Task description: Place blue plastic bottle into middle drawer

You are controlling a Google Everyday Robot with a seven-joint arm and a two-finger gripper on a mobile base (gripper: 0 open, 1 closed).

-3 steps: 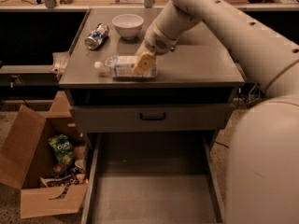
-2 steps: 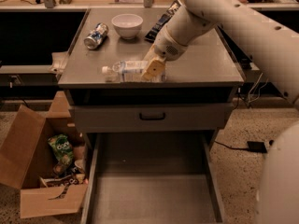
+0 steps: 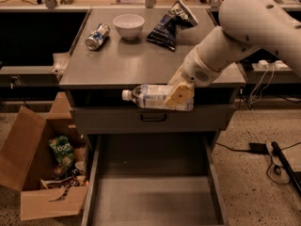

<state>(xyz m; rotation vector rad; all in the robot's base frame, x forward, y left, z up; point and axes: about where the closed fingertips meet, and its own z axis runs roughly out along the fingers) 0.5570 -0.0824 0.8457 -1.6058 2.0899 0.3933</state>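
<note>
Base end of blue plastic bottle (image 3: 148, 95) hidden behind gripper (image 3: 181, 96), at counter (image 3: 131, 62) front edge. Label print unreadable. Near end of middle drawer (image 3: 155, 199) cut off, picture bottom.

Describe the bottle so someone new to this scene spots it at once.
Find the grey cabinet, then its front edge, above the open drawer. There the gripper holds a bottle lying sideways, cap away from the arm. It is clear plastic with a white cap and blue-and-white label, unlike the metal can and dark snack bag on top at the back.
</note>
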